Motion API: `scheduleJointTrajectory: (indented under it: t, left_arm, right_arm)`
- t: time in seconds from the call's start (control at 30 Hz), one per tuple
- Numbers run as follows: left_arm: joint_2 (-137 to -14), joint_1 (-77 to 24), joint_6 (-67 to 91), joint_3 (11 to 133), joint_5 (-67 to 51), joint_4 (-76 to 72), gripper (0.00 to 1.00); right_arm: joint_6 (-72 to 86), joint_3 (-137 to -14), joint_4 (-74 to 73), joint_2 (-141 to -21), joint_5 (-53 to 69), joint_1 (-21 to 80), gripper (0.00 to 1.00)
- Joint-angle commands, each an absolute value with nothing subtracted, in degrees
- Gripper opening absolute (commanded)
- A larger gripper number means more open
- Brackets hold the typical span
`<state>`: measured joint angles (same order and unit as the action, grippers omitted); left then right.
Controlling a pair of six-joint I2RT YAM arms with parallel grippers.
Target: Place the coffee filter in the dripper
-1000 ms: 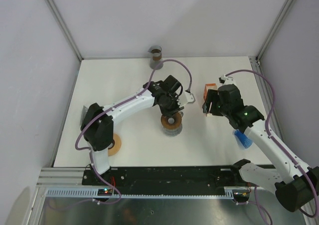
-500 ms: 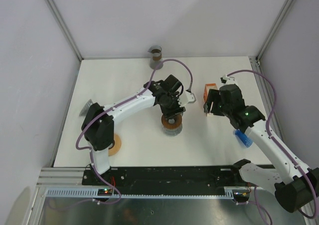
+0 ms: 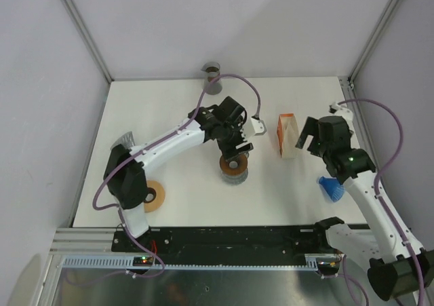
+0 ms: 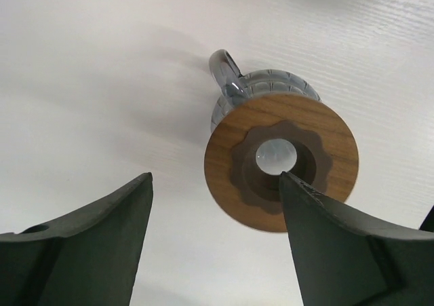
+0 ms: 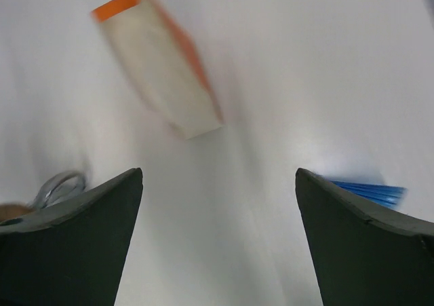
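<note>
Hovering over mid-table dripper [image 4: 325, 138], left tool [image 4: 215, 178] open — right tool [image 5: 218, 175] open beside filter pack [image 3: 288, 135] near table edge [image 3: 356, 126].

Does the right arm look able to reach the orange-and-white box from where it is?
Probably yes. The right gripper stands open just beside the orange-and-white box, with only bare table between them; the blue item lies off to the side.

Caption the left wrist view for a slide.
Open left gripper poised over the wood-collared glass dripper on the white table.
</note>
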<state>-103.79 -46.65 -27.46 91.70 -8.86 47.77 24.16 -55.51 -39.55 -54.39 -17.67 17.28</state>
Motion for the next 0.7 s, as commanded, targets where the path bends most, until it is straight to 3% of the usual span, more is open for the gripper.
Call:
scheduleJointTrajectory:
  t: [0.0,0.17,0.27,0.47,0.67]
  left_arm:
    - [-95.6,-45.8,-29.0,91.0,-9.4,47.4,0.8]
    - [-90.6,-39.4,-28.7,85.4,-14.0,47.3,0.81]
    - [-88.2,-34.2,-29.0,81.6,-16.8,46.5,0.81]
    - [-83.8,-25.9,-29.5,74.7,-22.4,44.1,0.81]
    - [-80.9,-23.1,-30.0,69.5,-24.1,41.4,0.81]
  right_arm:
    - [27.7,-54.1,-44.5,-51.0,-28.3,11.6,0.99]
    - [28.2,-49.9,-45.1,-48.8,-25.4,0.3,0.99]
    - [27.5,-47.1,-43.7,-47.9,-19.4,-7.0,0.92]
    - [30.0,-43.2,-41.5,-50.1,-17.9,-12.0,0.9]
    - [30.8,-42.6,-36.7,-55.8,-6.6,-22.6,0.89]
